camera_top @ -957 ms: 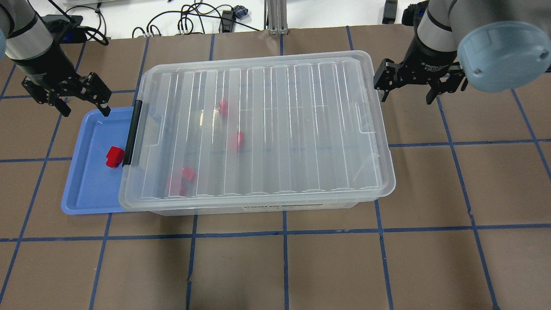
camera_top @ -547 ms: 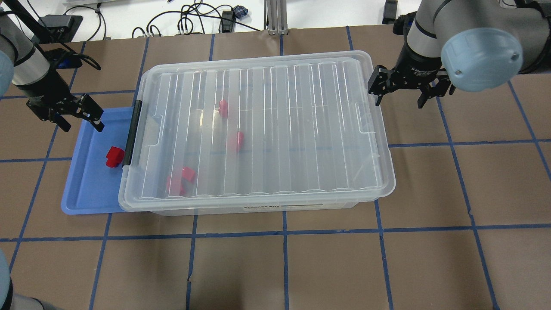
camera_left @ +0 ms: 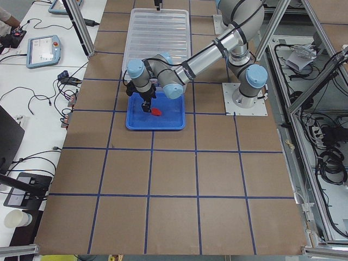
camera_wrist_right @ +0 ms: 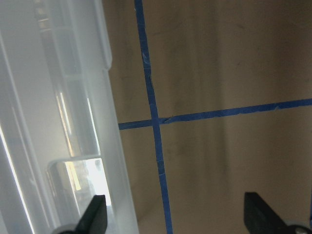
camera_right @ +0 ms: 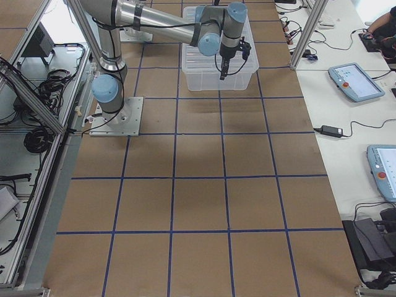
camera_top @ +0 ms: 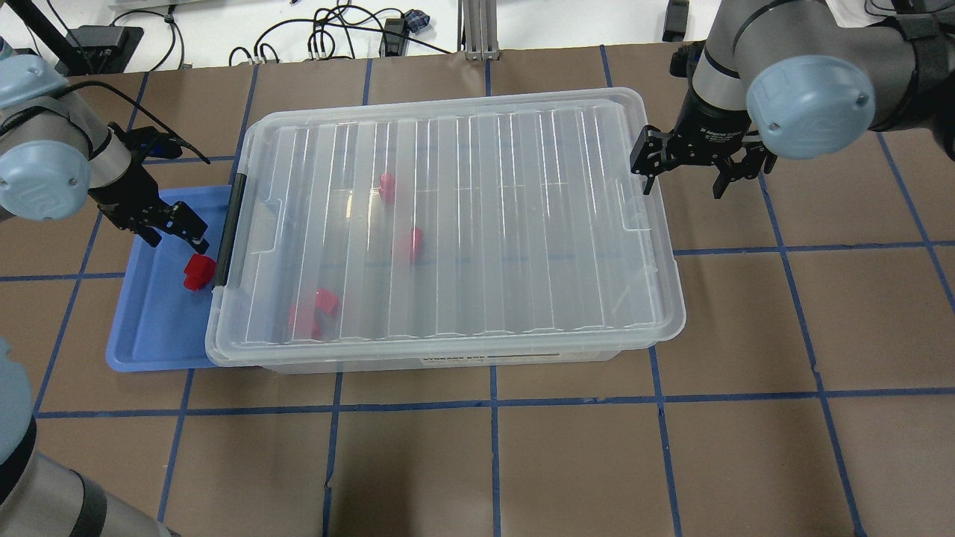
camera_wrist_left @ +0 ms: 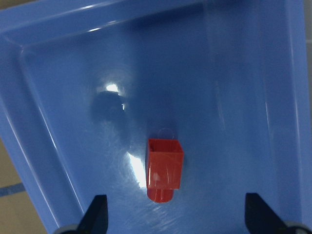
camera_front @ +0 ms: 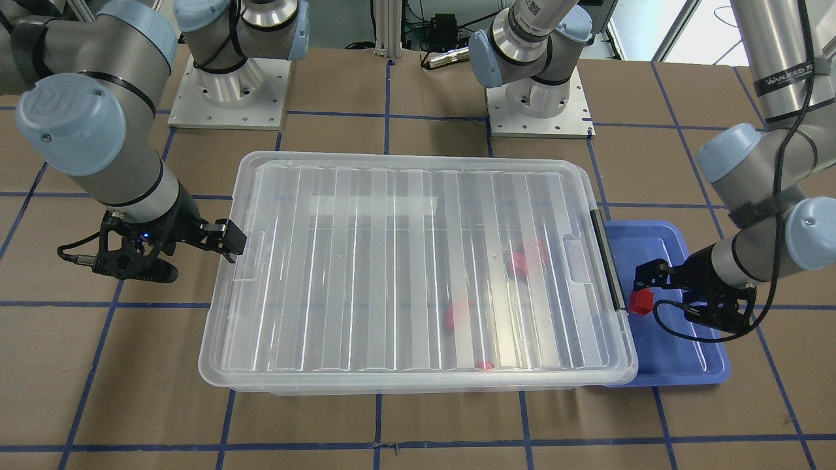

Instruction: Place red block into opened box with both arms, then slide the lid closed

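We find the left fingers (camera_wrist_left: pixel 97 217) spread wide and gripping nothing. The red block (camera_wrist_left: pixel 165 170) lies at 12 o'clock from the gap between them, and neither finger touches it. It rests on its side on the floor of the blue tray (camera_wrist_left: pixel 58 83), with its stud pointing to 6 o'clock in the wrist view. We cannot tell whether the fingertips touch the tray floor.

From overhead, the block sits near the tray's 3 o'clock edge, just beside the black bar (camera_top: pixel 230 231) on the short end of the clear storage box (camera_top: pixel 373 365). The left fingers come in from the block's 11 o'clock, and the left arm (camera_top: pixel 45 171) reaches back toward 9 o'clock.

The right fingers (camera_wrist_right: pixel 96 214) are also parted and hold nothing. One hangs beside the rim of the lid (camera_top: pixel 462 224), while the other is out over the brown worktop (camera_top: pixel 567 462) and its blue tape (camera_wrist_right: pixel 156 122). From overhead they stand at the box's 2 o'clock, at the short end away from the black bar. The right arm (camera_top: pixel 806 104) rises toward 1 o'clock.

The lid lies flat over the box and covers it from end to end. We cannot tell whether it is fully seated. Through its ribs we make out other red blocks (camera_top: pixel 410 242) inside, toward the box's 9 o'clock half. The tray pokes out from under the box at 9 o'clock.
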Motion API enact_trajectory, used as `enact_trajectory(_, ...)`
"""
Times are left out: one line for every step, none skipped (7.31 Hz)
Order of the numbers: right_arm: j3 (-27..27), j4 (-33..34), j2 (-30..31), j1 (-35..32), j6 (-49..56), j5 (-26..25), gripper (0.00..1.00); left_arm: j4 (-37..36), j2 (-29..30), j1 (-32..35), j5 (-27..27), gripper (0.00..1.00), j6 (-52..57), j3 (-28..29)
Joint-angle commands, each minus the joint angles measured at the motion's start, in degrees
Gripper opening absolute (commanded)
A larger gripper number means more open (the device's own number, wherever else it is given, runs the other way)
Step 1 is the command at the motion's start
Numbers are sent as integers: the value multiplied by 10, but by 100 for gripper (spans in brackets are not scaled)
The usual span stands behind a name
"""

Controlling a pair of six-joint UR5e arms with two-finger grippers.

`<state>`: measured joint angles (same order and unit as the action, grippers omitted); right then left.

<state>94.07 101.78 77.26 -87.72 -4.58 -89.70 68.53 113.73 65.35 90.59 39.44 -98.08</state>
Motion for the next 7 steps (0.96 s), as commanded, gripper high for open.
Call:
enact_trajectory(0, 0, -9, 0, 0, 0, 100, -42, 19, 0, -1, 100, 19, -23)
enact_trajectory(0, 1, -10, 0, 0, 1, 100, -74, 25, 0, -1, 100, 25, -38)
enact_trajectory(-3, 1, -10, 0, 0, -1, 100, -81, 29, -2, -1, 100, 25, -44)
enact_trajectory(-6, 2, -10, 1, 5, -1, 100, -82, 30, -5, -1, 97, 25, -45)
enact_trajectory(-6, 2, -10, 2, 12, -6, 100, -82, 30, -5, 2, 84, 27, -47)
enact_trajectory(-6, 3, -10, 4, 13, -4, 100, -82, 30, -5, 7, 46, 29, -49)
enact_trajectory(-1, 3, -10, 5, 13, -1, 100, -79, 28, -6, 7, 22, 29, -51)
